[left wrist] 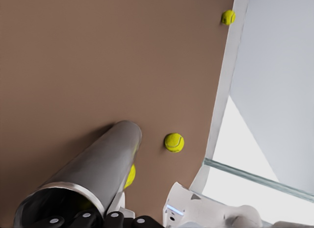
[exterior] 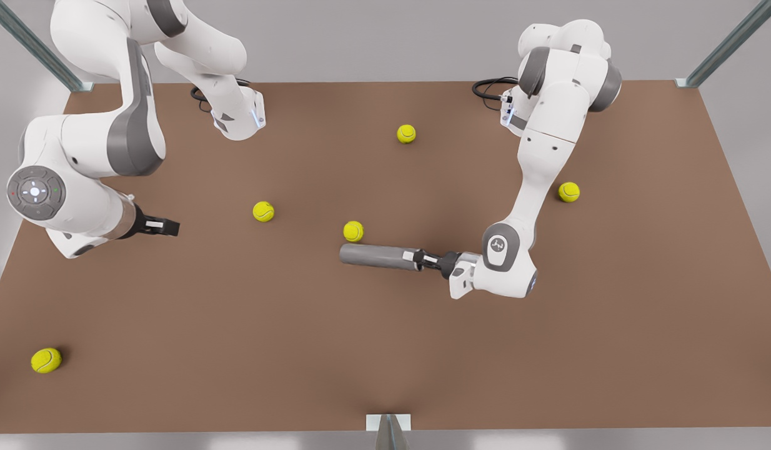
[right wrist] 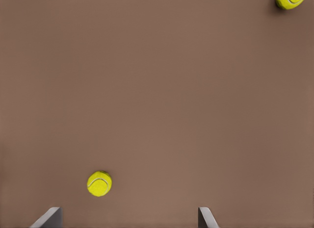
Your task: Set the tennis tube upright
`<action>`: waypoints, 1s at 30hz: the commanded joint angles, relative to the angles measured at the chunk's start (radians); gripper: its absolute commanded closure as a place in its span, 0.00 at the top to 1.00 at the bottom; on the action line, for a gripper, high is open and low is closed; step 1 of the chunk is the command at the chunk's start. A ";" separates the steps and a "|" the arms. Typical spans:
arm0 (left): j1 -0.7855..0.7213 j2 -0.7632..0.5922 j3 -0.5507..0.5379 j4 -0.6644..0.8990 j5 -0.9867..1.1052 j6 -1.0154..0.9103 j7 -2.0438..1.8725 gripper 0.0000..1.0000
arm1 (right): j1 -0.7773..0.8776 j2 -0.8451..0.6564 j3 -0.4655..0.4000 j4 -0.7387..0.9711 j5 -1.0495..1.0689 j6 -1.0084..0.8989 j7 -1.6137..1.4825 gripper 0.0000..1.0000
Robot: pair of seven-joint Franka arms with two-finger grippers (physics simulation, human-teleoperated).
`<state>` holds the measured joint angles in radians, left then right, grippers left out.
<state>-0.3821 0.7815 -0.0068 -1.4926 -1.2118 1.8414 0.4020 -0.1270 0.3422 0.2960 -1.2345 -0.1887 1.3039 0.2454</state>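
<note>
The tennis tube (exterior: 376, 256) is a grey cylinder held level above the brown table (exterior: 235, 350), near the middle. My left gripper (exterior: 426, 259), on the front view's right, is shut on the tube's lighter-rimmed open end. In the left wrist view the tube (left wrist: 93, 174) stretches away from the gripper (left wrist: 95, 219), and its rim sits at the black fingers. My right gripper (exterior: 165, 227) waits at the front view's left, far from the tube. Its fingers (right wrist: 49, 219) stand wide open above bare table.
Several yellow-green tennis balls lie scattered; one ball (exterior: 353, 231) sits right beside the tube's far end, another (exterior: 263, 211) lies to its left. A ball (right wrist: 99, 184) lies below the right gripper. The table's edge (left wrist: 221, 100) is beyond the tube.
</note>
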 commanded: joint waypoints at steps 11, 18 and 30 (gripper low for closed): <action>0.000 -0.034 0.039 0.000 0.037 -0.030 -0.031 0.21 | 0.070 0.063 -0.003 0.015 0.005 0.060 -0.002 1.00; 0.000 -0.079 0.090 0.000 0.083 -0.033 -0.103 0.21 | 0.004 0.063 -0.012 0.024 0.002 0.055 -0.003 1.00; 0.005 -0.134 0.240 0.008 0.171 -0.165 -0.127 0.21 | -0.046 0.063 -0.005 0.059 0.009 0.043 -0.005 1.00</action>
<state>-0.3772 0.6460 0.2345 -1.4850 -1.0697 1.6770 0.2733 -0.1730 0.4051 0.2914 -1.1750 -0.1795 1.3468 0.2408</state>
